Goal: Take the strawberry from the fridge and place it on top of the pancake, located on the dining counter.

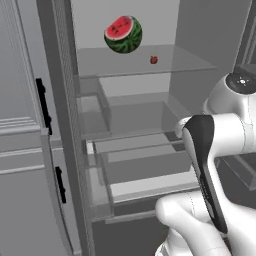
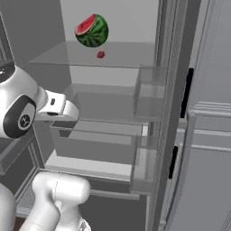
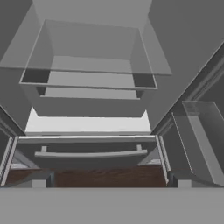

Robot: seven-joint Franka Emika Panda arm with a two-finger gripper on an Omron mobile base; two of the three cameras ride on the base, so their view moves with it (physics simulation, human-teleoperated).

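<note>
I see the strawberry [image 1: 153,60] on the upper glass shelf [image 1: 180,62] of the open fridge [image 1: 210,45], sitting well in from the shelf's front edge and toward its middle. It looks tiny and rounded, so I judge it light, soft and easy to bruise or roll. I would take it across its widest part with a gentle squeeze, coming in level over the shelf's front edge.

The watermelon piece [image 1: 123,34] stands just beside it on the same shelf, to the strawberry's left in the left base view, and it is far bigger. I think it is the main thing to avoid bumping, since a nudge could send the berry rolling along the glass.

My hand [image 3: 109,181] is wide open and holds nothing. In the hand view the fingertips [image 3: 40,180] point down toward the lower drawers [image 3: 87,94] and the bottom drawer's bar handle [image 3: 89,153], so I judge the arm is well below the berry's shelf. The clear door bins [image 2: 149,94] hang near the shelf's side edge and narrow my way in.
</note>
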